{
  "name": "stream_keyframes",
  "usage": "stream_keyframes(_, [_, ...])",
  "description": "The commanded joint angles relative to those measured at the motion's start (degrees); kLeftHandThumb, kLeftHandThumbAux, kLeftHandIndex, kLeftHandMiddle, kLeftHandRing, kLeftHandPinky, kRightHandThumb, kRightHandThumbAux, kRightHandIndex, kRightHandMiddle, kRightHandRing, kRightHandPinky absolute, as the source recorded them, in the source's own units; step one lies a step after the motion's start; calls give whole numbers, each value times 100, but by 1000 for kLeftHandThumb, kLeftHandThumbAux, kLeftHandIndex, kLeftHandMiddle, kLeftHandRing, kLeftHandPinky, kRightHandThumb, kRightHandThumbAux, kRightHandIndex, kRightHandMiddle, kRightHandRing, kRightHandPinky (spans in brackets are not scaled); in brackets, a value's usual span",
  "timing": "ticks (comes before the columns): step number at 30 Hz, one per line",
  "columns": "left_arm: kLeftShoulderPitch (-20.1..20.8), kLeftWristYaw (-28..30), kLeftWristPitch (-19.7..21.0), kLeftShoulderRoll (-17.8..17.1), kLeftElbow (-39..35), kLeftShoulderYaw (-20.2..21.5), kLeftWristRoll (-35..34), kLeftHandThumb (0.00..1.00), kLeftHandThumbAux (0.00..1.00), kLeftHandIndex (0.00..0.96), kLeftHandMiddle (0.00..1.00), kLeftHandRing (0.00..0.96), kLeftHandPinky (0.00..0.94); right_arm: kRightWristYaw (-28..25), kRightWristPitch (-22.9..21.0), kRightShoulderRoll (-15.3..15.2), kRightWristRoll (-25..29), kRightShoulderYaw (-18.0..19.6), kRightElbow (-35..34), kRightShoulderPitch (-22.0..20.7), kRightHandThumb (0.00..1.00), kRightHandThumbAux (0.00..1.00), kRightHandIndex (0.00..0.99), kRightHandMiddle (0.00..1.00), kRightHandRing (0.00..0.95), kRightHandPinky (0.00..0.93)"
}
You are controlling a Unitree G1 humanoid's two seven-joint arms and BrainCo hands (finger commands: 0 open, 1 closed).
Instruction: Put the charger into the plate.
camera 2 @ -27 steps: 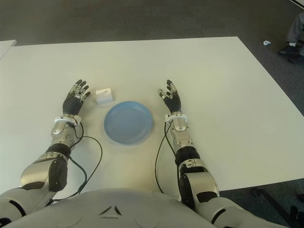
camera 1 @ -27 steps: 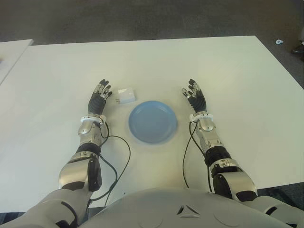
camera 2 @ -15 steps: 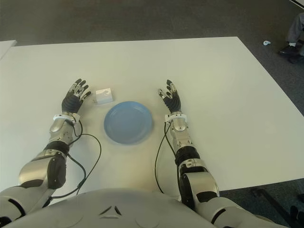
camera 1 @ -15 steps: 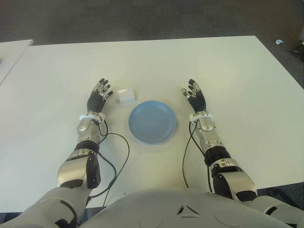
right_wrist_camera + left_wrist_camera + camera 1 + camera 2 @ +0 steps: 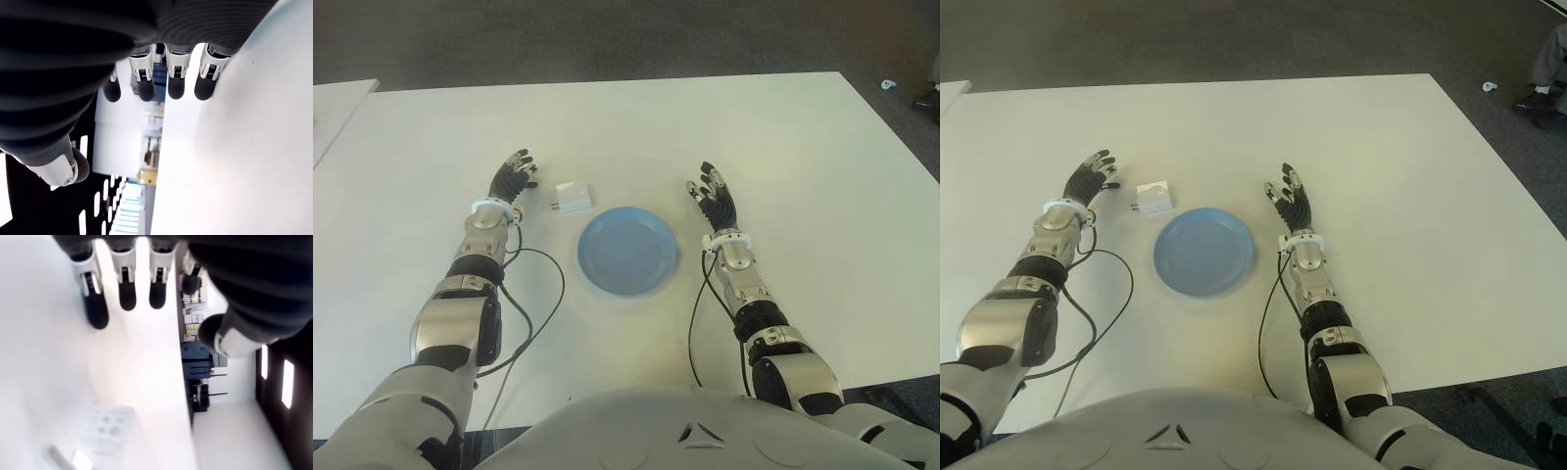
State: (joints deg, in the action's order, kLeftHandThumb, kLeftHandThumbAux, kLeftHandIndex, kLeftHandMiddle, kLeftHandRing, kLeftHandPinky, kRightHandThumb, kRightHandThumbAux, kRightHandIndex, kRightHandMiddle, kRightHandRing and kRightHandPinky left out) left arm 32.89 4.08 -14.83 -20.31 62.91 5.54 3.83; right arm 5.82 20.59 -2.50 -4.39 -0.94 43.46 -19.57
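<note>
Farthest left of the blue plate (image 5: pixel 627 251): left hand (image 5: pixel 510 177), fingers spread and holding nothing, palm turned toward the charger. Moved since half a second ago: pushed away from the body and lifted, forearm stretched out, now level with the charger instead of lying nearer the body beside it. Read as the opening of a reach, with no contact yet; a clear gap between fingertips and charger in the eye views, and the left wrist view agrees, the charger lying apart from the fingers (image 5: pixel 126 293).

Next, just left of and beyond the plate's far-left rim: white charger (image 5: pixel 572 198), flat on the white table (image 5: pixel 822 166), prongs pointing toward the left hand, close to the plate but outside it. Unmoved across the recent frames. Task therefore barely begun; grasp, lift and a short carry rightward to the plate all outstanding.

Right of the plate, near its rim: right hand (image 5: pixel 713 200), fingers apart and empty, unchanged from the earlier frames, idle.
</note>
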Motion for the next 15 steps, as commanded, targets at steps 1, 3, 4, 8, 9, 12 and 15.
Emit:
stream_keyframes(1, [-81, -1471, -420, -375, -332, -1264, 1785, 90, 440, 31, 53, 59, 81, -130, -406, 191, -117, -194, 310, 307, 178, 567, 13, 45, 54, 108])
stream_keyframes(3, [-34, -1589, -592, -485, -279, -1460, 2035, 83, 419, 15, 34, 41, 72, -124, -399, 188, -123, -204, 308, 311, 177, 565, 14, 46, 54, 109])
stream_keyframes(4, [-15, -1626, -665, -527, -249, -1528, 2120, 84, 413, 12, 29, 37, 70, -121, -396, 187, -127, -208, 307, 313, 177, 564, 14, 46, 55, 109])
stream_keyframes(8, [99, -1665, -921, -643, -86, -1705, 2298, 96, 383, 2, 8, 12, 45, -119, -380, 181, -140, -230, 304, 322, 178, 560, 14, 47, 56, 108])
stream_keyframes(9, [145, -1665, -977, -670, -23, -1745, 2334, 98, 378, 1, 5, 8, 39, -123, -379, 180, -142, -236, 295, 328, 179, 559, 15, 47, 56, 108])
stream_keyframes(12, [295, -1694, -1116, -710, 170, -1863, 2434, 112, 359, 0, 1, 2, 20, -124, -372, 179, -154, -241, 283, 334, 180, 559, 15, 49, 58, 111])
stream_keyframes(15, [417, -1741, -1355, -773, 311, -2093, 2632, 129, 333, 0, 0, 0, 7, -106, -378, 174, -191, -255, 258, 345, 182, 565, 15, 58, 66, 115])
